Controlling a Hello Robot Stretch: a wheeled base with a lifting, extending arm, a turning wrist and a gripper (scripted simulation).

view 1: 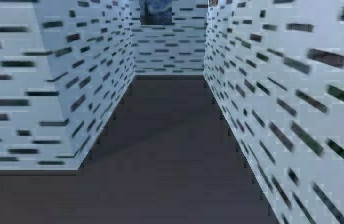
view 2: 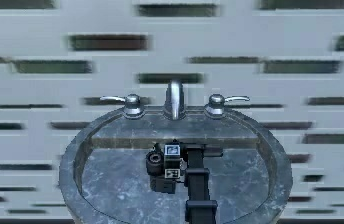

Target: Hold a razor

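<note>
Arm side view: a round dark stone sink (view 2: 78, 165) stands against a white brick wall (view 2: 40, 45) flecked with dark bricks. Clock bearings are read from the gripper. The chrome faucet (view 2: 174, 98) stands at 12 o'clock on the back rim, with the 11 o'clock handle (view 2: 130, 102) and the 1 o'clock handle (view 2: 218, 102) flanking it. The arm (view 2: 199, 195) comes in from 6 o'clock, just right of basin centre, and ends over the bowl. The marker squares (view 2: 171, 153) sit at its tip, and the gripper (view 2: 156, 170) lies at their 9 o'clock, a dark body against dark stone. The far end of the fingers does not separate from the basin behind, so I cannot tell whether it holds anything, nor what state it is in. The razor is too small or too hidden to pick out from the gripper's dark mass and the mottled bowl. Judgement: with the arm reached into the bowl, the razor most likely lies at or under the fingers, toward 9 o'clock of the marker squares, rather than up on the faucet deck at 12. Its long axis is unreadable. The bearing of razor from fingertips, on which the coming move turns, is therefore unsettled. There is one arm only, so no nearer hand to choose. Forward view: a dark floor (view 1: 170, 150) runs down a narrow brick passage to a bluish panel (view 1: 158, 10) at 12 o'clock, picture or window, I cannot tell which.
</note>
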